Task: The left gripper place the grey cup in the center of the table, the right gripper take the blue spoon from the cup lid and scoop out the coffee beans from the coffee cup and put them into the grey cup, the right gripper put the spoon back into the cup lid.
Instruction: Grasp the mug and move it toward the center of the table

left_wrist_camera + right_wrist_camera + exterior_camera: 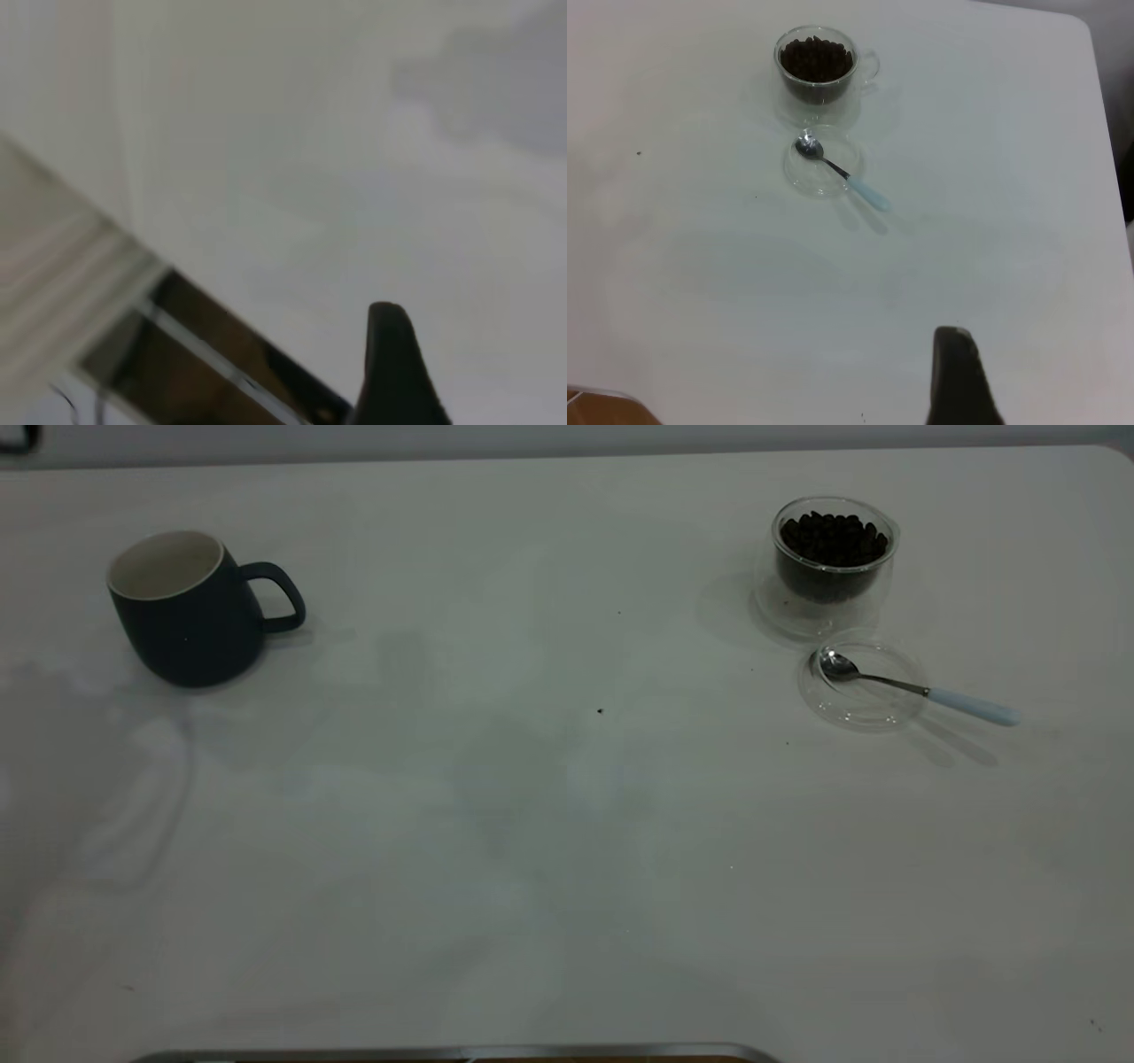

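The grey cup (190,611), a dark mug with a pale inside, stands upright at the table's far left with its handle pointing right. The glass coffee cup (833,558) full of beans stands at the far right; it also shows in the right wrist view (818,62). Just in front of it lies the clear cup lid (864,686) (822,164) with the blue-handled spoon (921,689) (843,177) resting in it, bowl on the lid and handle sticking out. Neither arm shows in the exterior view. Only a dark tip of my left gripper (390,354) and of my right gripper (955,372) shows, both far from the objects.
A white table (567,824) with a few stray specks near its middle (600,710). A metal edge (461,1052) runs along the near side. The left wrist view shows the table edge and a dark frame below it (204,345).
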Robot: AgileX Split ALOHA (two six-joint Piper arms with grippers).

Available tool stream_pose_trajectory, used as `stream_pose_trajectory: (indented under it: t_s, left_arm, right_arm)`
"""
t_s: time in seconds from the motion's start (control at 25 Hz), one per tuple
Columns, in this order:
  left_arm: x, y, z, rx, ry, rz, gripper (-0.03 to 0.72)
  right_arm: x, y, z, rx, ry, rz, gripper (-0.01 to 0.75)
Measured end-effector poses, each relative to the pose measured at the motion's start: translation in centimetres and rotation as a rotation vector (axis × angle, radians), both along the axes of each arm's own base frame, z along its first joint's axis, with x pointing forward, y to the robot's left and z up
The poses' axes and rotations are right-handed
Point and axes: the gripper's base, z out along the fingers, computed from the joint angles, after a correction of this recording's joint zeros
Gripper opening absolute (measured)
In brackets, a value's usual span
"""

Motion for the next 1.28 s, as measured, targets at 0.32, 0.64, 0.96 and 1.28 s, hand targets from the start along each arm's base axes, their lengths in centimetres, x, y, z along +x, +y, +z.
stream_pose_trajectory:
  t_s: [0.32, 0.64, 0.96, 1.28]
  left_arm:
    - [1.9, -0.7, -6.3, 0.009, 0.036, -0.215, 0.550]
    - [4.9, -1.1, -8.7, -0.014, 0.001, -0.240, 0.550]
    - [5.5, -3.0, -9.1, -0.046, -0.032, -0.304, 0.549]
    - [5.4, -8.3, -9.1, -0.081, -0.060, -0.445, 0.550]
  right_arm:
    - [0.0, 0.0, 0.0, 0.000, 0.000, 0.000, 0.501]
    - [0.0, 0.0, 0.0, 0.000, 0.000, 0.000, 0.501]
    - [0.0, 0.0, 0.0, 0.000, 0.000, 0.000, 0.501]
    - [0.0, 0.0, 0.0, 0.000, 0.000, 0.000, 0.501]
